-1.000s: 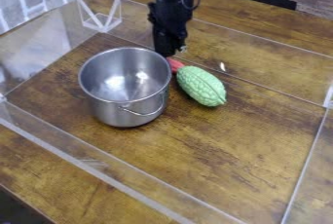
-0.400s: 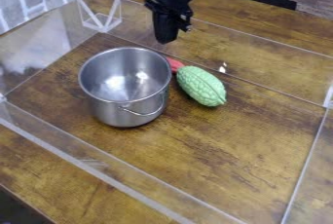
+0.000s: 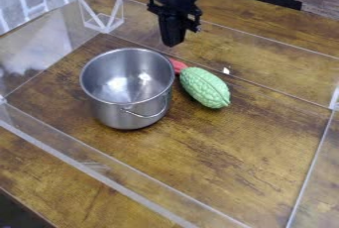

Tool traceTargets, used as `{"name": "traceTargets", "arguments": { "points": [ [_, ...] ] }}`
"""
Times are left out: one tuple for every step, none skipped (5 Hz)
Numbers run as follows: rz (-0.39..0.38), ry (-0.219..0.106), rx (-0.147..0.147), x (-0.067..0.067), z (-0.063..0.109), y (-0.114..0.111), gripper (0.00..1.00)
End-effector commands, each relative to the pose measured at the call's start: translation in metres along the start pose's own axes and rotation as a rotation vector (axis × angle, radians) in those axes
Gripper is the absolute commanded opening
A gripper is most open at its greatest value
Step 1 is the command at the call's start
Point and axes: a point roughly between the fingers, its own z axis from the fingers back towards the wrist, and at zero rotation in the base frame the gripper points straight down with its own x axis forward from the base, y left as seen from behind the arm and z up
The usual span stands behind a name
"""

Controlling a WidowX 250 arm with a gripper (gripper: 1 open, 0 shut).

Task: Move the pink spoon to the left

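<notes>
Hovering near the far edge of the table (image 3: 245, 163), the gripper (image 3: 171, 40) has its fingers together, just beyond the pink spoon (image 3: 177, 64). The spoon's visible tip lies between the steel pot (image 3: 127, 88) and the bumpy green vegetable (image 3: 204, 87), toward the table's far side. The pot stands upright, nearer the left edge than the vegetable.

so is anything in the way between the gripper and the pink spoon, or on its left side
Nothing visible stands between the gripper and the pink spoon. Right beside the spoon, on the picture's left, is the steel pot, which would likely block a straight slide that way.
</notes>
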Motion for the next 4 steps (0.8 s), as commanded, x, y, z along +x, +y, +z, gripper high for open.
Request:
{"name": "traceTargets", "arguments": {
  "points": [
    [-0.032,-0.084,-0.001,0.007,0.041,-0.002,0.00],
    [-0.057,-0.085,-0.024,0.011,0.046,-0.003,0.00],
    [-0.010,-0.109,-0.012,0.011,0.066,-0.004,0.00],
    [-0.005,-0.135,-0.008,0.010,0.080,-0.003,0.00]
  ]
}}
